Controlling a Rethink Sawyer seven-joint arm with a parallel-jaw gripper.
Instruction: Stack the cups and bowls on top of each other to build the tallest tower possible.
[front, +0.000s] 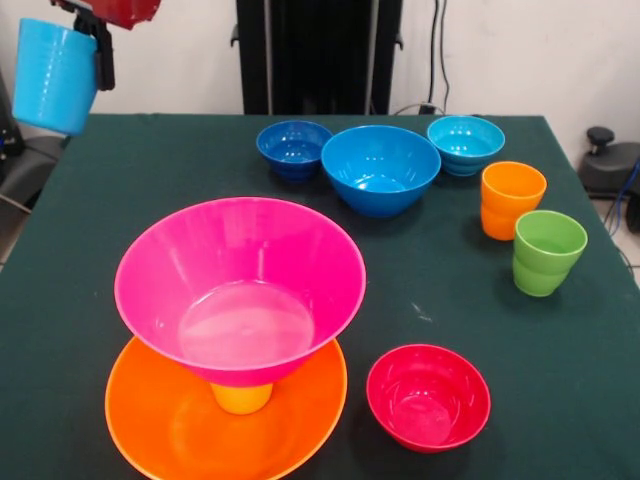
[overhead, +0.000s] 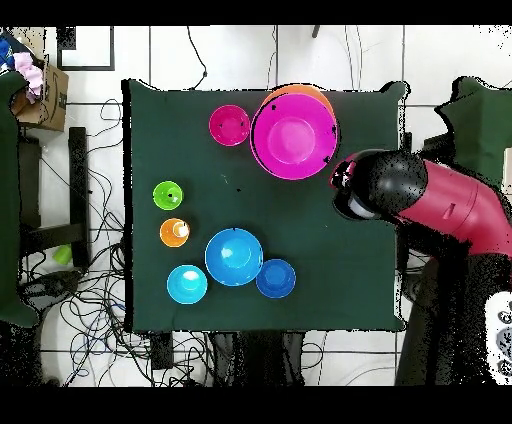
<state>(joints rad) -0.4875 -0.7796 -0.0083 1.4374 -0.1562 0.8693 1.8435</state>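
Showing only from the front: pincer (front: 98, 50) pinching light-blue cup (front: 55, 75), hidden overhead beneath the arm (overhead: 420, 195).

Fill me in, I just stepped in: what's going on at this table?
The robot is stacking cups and bowls. Its pincer holds the light-blue cup up over one side of the table. The tower so far is the large orange bowl, the yellow cup and the large pink bowl. The other bowls and cups sit loose on the table.
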